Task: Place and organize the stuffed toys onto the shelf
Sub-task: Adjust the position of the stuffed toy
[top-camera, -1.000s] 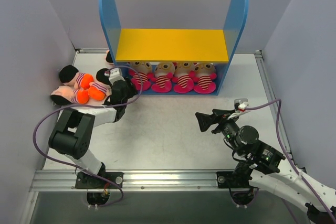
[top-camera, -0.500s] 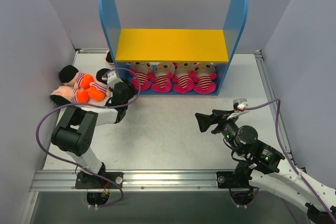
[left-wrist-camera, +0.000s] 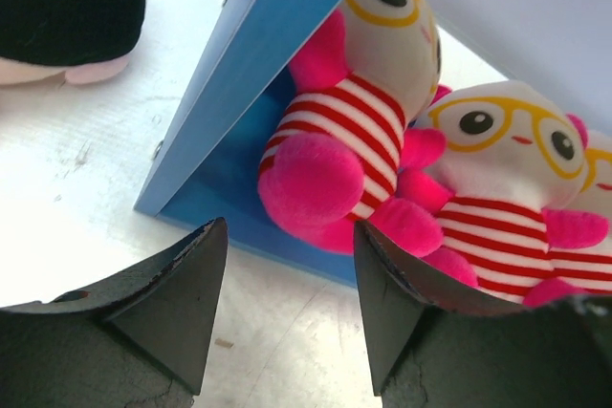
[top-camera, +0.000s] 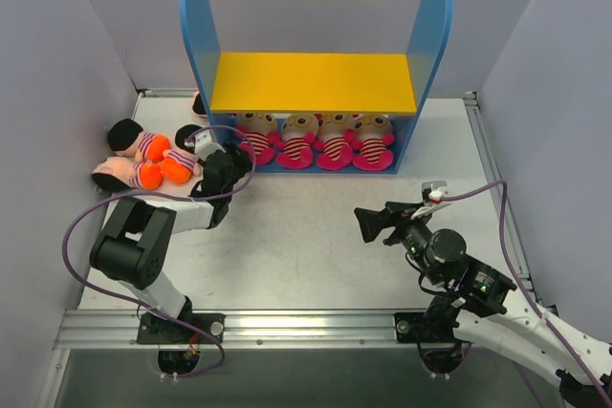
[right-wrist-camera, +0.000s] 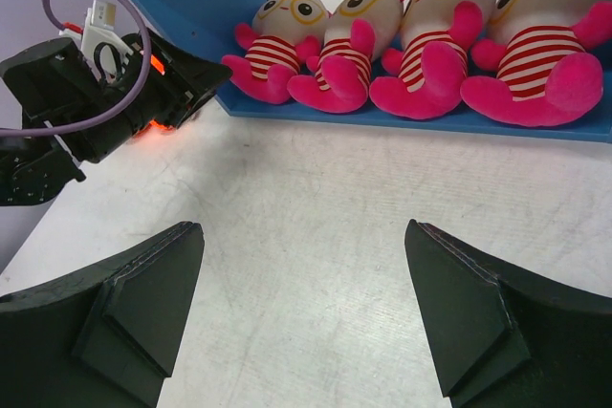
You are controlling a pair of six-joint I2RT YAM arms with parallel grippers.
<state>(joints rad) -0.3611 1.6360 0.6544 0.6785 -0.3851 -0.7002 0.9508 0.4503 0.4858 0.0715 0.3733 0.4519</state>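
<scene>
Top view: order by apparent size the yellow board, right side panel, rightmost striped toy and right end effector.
1. Yellow board
2. Right side panel
3. Rightmost striped toy and right end effector look about alike; the end effector sits nearer the camera, so I leave them unranked.

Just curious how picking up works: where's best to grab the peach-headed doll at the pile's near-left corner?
Probably its narrow striped body, from above: the doll lies flat on the table, and its big round head looks too wide to pinch.
</scene>
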